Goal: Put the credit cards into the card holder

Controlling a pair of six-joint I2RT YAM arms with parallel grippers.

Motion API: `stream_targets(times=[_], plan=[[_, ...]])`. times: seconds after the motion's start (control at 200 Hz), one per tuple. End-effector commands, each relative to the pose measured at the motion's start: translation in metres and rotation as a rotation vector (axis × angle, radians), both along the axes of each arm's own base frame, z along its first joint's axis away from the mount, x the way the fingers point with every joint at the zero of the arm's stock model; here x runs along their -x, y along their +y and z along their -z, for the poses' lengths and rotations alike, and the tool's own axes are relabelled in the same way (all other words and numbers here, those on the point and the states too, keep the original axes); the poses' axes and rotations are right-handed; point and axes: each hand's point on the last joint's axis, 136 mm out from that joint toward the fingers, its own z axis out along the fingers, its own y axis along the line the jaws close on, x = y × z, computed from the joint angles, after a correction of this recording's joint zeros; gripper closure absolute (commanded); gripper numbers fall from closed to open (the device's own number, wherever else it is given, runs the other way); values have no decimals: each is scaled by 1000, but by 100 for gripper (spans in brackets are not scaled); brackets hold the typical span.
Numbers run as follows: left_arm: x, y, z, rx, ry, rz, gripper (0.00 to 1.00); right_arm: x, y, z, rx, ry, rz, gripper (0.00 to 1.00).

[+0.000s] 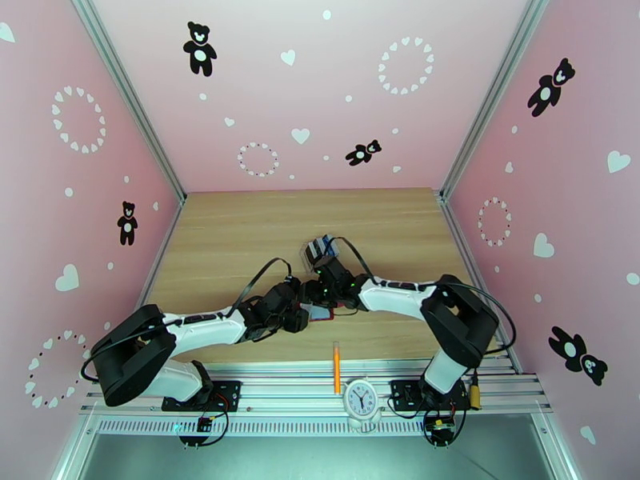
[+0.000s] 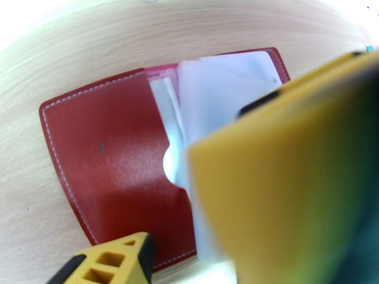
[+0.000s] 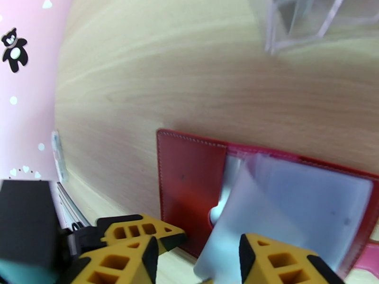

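The card holder [image 2: 113, 162], a red wallet, lies open and flat on the wooden table, its greyish clear pockets [image 2: 218, 91] fanned to the right. My left gripper [image 2: 170, 223] is open at its near edge, with one yellow finger over the pockets and the other at the wallet's lower rim. My right gripper [image 3: 198, 249] is also open. A lifted clear pocket leaf [image 3: 303, 204] rises between its fingers, over the red cover [image 3: 189, 185]. From above, both grippers [image 1: 302, 318] [image 1: 328, 302] meet over the wallet [image 1: 322, 317]. Credit cards stand in the clear rack [image 1: 320, 250].
The clear plastic rack [image 3: 308, 20] stands just behind the wallet. An orange pen [image 1: 337, 366] lies near the table's front edge, and a small white clock [image 1: 361, 398] stands on the rail. Pink walls close in three sides.
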Motion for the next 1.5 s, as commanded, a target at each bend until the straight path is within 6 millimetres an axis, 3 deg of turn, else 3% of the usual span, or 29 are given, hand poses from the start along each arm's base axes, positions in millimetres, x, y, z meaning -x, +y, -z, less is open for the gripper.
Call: stream_targets(times=[0.0,0.265,0.716,1.121,1.497], plan=[[9,10,14,-51,49,-2,52,-3,-14,-22,-8,-61,23,47],[7,9,12,-52,42,0,57,-2,-26,-13,26,-46,33,44],[6,10,8,-55,34,0,57,-5,-11,18,25,12,12,40],[-1,0,-7,-39,16,16,55,-7,8,8,-28,10,-13,42],[-19,-13,-49,-1,-42,23,48,-6,16,-5,-64,-5,-22,44]])
